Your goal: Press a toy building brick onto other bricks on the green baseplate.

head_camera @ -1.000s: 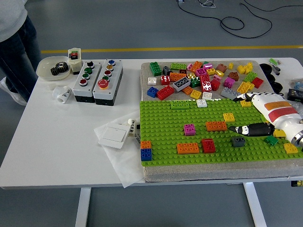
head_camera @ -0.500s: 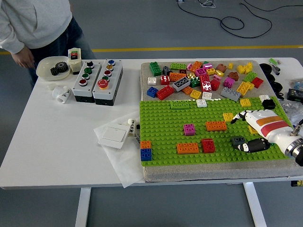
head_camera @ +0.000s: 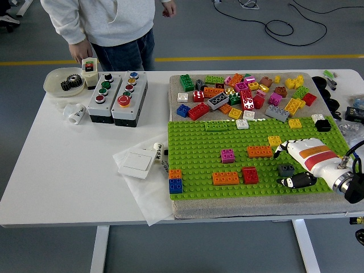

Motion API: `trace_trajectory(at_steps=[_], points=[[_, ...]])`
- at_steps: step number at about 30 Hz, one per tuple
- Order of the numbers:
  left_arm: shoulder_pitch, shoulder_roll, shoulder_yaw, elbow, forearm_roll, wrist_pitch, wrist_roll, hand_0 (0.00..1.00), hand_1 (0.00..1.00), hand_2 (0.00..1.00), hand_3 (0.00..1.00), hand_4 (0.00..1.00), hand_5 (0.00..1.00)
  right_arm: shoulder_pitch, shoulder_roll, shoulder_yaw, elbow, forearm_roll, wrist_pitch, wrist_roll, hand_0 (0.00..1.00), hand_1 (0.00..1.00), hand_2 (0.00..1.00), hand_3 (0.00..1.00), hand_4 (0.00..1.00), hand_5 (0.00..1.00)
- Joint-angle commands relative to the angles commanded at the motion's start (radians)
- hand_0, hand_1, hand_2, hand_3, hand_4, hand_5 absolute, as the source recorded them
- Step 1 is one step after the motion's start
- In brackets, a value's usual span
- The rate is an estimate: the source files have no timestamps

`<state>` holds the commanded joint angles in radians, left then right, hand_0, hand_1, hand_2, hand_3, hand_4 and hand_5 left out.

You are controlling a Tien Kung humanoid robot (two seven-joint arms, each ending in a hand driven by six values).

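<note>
The green baseplate (head_camera: 193,142) covers the front of a grey mat. Pressed on it are a dark grey brick (head_camera: 286,169), a red brick (head_camera: 249,175), two orange bricks (head_camera: 260,151) (head_camera: 226,178), a magenta brick (head_camera: 227,155), a yellow brick (head_camera: 274,140) and a blue-and-orange stack (head_camera: 176,181). My right hand (head_camera: 282,165), white with an orange stripe, comes in low from the right. Its fingers are spread, the thumb (head_camera: 296,182) in front of the grey brick and the other fingertips (head_camera: 282,149) behind it. I see no grasp. The left hand is out of view.
Several loose bricks (head_camera: 244,94) lie heaped on the mat behind the baseplate. Two button boxes (head_camera: 116,96), a bowl with a gear (head_camera: 65,81) and a white switch plate (head_camera: 136,164) sit to the left. A person stands at the far left side, one hand (head_camera: 79,52) near the bowl.
My right hand has sunk lower, and the grey brick has stayed put. The person has stepped rightward along the far side.
</note>
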<state>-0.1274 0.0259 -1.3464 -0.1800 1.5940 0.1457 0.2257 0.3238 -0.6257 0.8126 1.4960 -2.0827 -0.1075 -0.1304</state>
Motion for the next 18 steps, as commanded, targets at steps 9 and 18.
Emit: trace_trajectory(at_steps=[9, 18], points=[[-0.001, 0.000, 0.002, 0.000, 0.000, -0.001, 0.000, 0.760, 0.764, 0.787, 0.589, 0.617, 0.631, 0.027, 0.005, -0.017, -0.036, -0.015, 0.016, -0.006, 0.518, 0.594, 0.641, 0.563, 0.859, 0.275], [-0.002, 0.000, 0.006, 0.000, -0.004, -0.001, 0.001, 0.760, 0.765, 0.788, 0.590, 0.617, 0.631, 0.044, 0.011, -0.018, -0.073, 0.000, 0.034, -0.010, 0.522, 0.601, 0.634, 0.559, 0.853, 0.282]])
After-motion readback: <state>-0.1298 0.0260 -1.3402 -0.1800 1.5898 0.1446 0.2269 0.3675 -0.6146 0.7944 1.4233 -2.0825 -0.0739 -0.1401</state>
